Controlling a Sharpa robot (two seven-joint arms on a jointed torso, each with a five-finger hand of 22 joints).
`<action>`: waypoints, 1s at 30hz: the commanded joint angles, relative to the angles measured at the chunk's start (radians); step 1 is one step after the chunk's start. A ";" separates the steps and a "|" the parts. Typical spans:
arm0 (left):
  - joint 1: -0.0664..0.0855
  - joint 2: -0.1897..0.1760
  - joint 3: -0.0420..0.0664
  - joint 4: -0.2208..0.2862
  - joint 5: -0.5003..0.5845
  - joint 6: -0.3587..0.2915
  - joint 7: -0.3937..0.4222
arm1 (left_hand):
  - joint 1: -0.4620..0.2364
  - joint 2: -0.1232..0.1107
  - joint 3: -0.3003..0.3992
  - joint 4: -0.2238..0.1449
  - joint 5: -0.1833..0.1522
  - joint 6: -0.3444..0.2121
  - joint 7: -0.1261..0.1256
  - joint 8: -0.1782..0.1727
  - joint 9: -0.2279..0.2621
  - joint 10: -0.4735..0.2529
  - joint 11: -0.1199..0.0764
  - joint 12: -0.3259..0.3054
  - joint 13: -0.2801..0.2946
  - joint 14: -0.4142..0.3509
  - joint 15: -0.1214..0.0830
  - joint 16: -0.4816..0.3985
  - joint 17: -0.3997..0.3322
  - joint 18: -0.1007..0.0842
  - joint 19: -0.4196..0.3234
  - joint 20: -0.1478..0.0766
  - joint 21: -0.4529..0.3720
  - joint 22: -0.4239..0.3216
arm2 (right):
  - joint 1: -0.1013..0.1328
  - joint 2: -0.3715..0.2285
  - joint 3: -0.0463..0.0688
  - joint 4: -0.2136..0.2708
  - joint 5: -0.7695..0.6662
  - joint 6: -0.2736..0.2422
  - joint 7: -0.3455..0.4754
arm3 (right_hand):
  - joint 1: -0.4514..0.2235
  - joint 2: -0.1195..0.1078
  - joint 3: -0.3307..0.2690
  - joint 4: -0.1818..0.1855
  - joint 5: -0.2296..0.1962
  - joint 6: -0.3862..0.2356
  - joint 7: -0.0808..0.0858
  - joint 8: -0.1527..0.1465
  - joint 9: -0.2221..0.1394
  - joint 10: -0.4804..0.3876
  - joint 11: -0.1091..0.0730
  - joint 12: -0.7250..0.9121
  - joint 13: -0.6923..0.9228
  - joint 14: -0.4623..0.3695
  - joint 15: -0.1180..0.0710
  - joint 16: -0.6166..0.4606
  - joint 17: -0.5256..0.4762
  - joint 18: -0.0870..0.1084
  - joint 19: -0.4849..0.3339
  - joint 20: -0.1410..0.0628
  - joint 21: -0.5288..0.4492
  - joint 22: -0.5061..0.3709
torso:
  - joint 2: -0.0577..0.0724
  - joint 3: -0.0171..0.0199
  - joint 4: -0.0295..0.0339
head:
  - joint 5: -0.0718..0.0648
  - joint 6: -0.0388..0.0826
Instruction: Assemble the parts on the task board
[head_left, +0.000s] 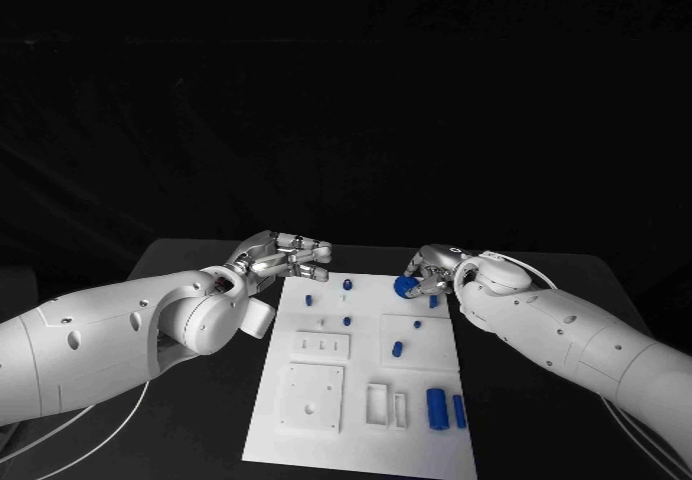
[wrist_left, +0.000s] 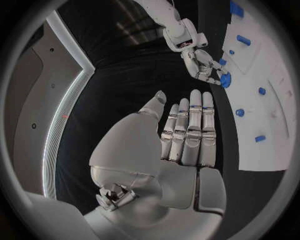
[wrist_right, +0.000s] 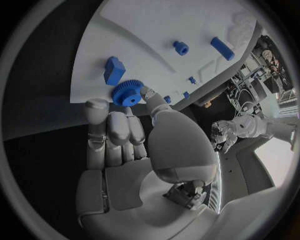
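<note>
Blue gear (wrist_right: 127, 93) in right hand (wrist_right: 125, 145) fingertips.

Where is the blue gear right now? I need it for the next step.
The blue gear is at the task board's far right corner in the head view, at the fingertips of the right robot hand, beside a small blue block.
</note>
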 joint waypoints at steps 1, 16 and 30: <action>0.001 0.002 0.001 0.001 -0.004 0.019 0.004 | -0.005 -0.003 0.000 -0.001 0.007 -0.003 0.004 0.005 0.002 -0.006 -0.002 0.004 0.002 -0.006 -0.003 0.003 -0.001 -0.007 -0.006 0.001 0.004 -0.001 | -0.002 -0.001 -0.001 -0.007 -0.011 0.040 0.000 | -0.009 0.004 0.002 0.003 -0.003 0.004 0.004 0.002 0.000 0.001 0.005 0.005 0.072 0.000 0.006 0.004 0.000 -0.007 0.032 0.005 -0.006 0.003 | -0.001 0.0007 0.0025 | 0.001 -0.001; 0.001 0.001 0.000 0.001 -0.004 0.021 0.002 | -0.005 -0.003 0.000 -0.001 0.007 -0.003 0.004 0.005 0.002 -0.006 -0.002 0.004 0.002 -0.006 -0.003 0.003 -0.001 -0.007 -0.006 0.001 0.004 -0.001 | -0.002 -0.002 -0.001 -0.015 -0.016 0.043 -0.004 | -0.017 0.014 0.032 -0.020 -0.010 0.011 0.003 0.002 0.000 0.002 0.005 0.009 0.073 -0.001 0.007 0.007 0.000 -0.006 0.037 0.007 -0.017 0.027 | -0.001 0.0024 -0.0002 | 0.005 -0.002; 0.001 0.002 0.000 0.001 -0.004 0.022 0.001 | -0.003 -0.002 0.001 -0.001 0.007 -0.002 0.003 0.005 0.002 -0.005 -0.002 0.004 0.002 -0.006 -0.003 0.003 -0.001 -0.007 -0.006 0.001 0.005 -0.003 | -0.002 0.003 -0.002 -0.014 -0.021 0.049 -0.009 | -0.027 0.009 0.026 -0.014 -0.029 0.013 0.004 0.002 0.000 0.002 0.007 0.008 0.072 -0.001 0.008 0.006 -0.001 -0.007 0.040 0.008 -0.025 0.039 | -0.001 0.0024 -0.0006 | 0.001 -0.003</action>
